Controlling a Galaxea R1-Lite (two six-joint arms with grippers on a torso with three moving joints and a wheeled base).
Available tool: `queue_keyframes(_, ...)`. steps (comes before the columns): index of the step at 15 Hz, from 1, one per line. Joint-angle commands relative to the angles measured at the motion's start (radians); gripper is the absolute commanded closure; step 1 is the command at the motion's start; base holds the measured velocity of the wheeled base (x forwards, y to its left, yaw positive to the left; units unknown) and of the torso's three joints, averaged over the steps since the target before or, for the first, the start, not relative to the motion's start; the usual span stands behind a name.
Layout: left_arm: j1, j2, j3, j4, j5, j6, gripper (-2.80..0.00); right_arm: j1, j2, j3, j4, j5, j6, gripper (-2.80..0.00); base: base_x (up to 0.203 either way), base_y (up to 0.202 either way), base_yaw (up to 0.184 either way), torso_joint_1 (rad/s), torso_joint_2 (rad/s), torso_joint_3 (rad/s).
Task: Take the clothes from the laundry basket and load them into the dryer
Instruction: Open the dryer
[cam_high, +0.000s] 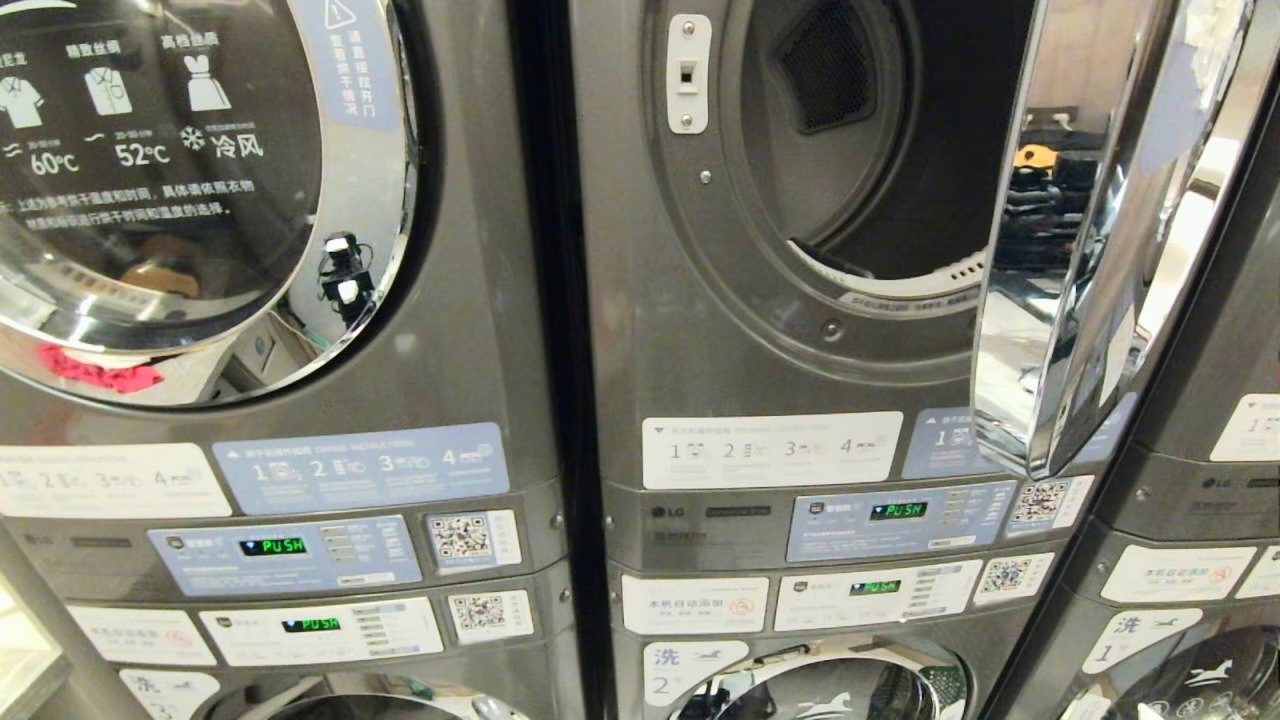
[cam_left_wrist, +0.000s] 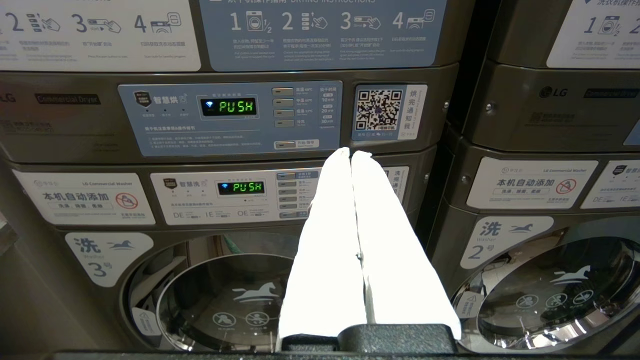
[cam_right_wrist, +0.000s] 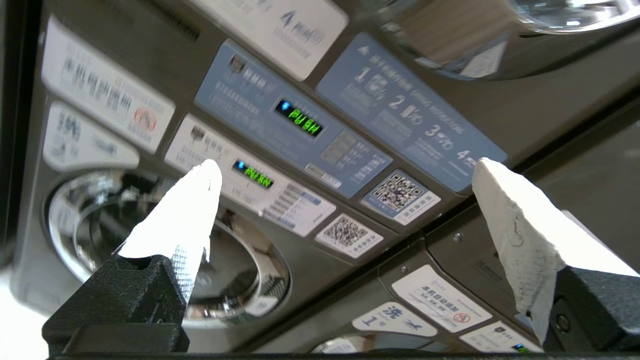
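The dryer (cam_high: 800, 330) is the upper grey machine in the middle stack, its drum mouth (cam_high: 880, 150) open and dark, with no clothes visible inside. Its chrome door (cam_high: 1090, 230) is swung out to the right. Neither arm shows in the head view. My right gripper (cam_right_wrist: 345, 167) is open and holds nothing, tilted before the control panels (cam_right_wrist: 300, 130) of the middle stack. My left gripper (cam_left_wrist: 354, 153) is shut and holds nothing, pointing at the left stack's panels (cam_left_wrist: 235, 117). The laundry basket and the clothes are out of view.
A closed dryer door (cam_high: 190, 180) with temperature labels is on the left stack. Washer doors (cam_left_wrist: 235, 295) sit below the panels. A third stack (cam_high: 1200, 480) stands at the right, close behind the open door.
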Motion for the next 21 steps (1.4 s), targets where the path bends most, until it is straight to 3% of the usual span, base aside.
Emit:
queue_keyframes(1, 0.000, 0.000, 0.002, 0.000, 0.000, 0.000, 0.00, 0.000, -0.001, 0.006, 0.035, 0.012, -0.004, -2.80, 0.000, 0.000, 0.000, 0.000, 0.00, 0.000)
queue_keyframes(5, 0.000, 0.000, 0.002, 0.000, 0.000, 0.000, 0.00, -0.022, -0.056, 0.019, 0.061, 0.042, -0.041, -2.80, 0.000, 0.000, 0.000, 0.000, 0.00, 0.000)
queue_keyframes(7, 0.000, 0.000, 0.002, 0.000, 0.000, 0.000, 0.00, -0.181, -0.067, 0.025, 0.067, 0.151, -0.054, -2.80, 0.000, 0.000, 0.000, 0.000, 0.00, 0.000)
queue_keyframes(12, 0.000, 0.000, 0.002, 0.000, 0.000, 0.000, 0.00, -0.784, -0.127, 0.097, 0.094, 0.737, -0.021, -2.80, 0.000, 0.000, 0.000, 0.000, 0.00, 0.000)
queue_keyframes(15, 0.000, 0.000, 0.002, 0.000, 0.000, -0.001, 0.00, -1.045, -0.261, 0.150, 0.149, 1.029, 0.052, -2.80, 0.000, 0.000, 0.000, 0.000, 0.00, 0.000)
queue_keyframes(18, 0.000, 0.000, 0.002, 0.000, 0.000, -0.001, 0.00, -1.175, -0.449, 0.149, 0.252, 1.096, 0.082, -2.80, 0.000, 0.000, 0.000, 0.000, 0.00, 0.000)
queue_keyframes(21, 0.000, 0.000, 0.002, 0.000, 0.000, -0.001, 0.00, -1.219, -0.618, 0.154, 0.271, 1.098, 0.111, -2.80, 0.000, 0.000, 0.000, 0.000, 0.00, 0.000)
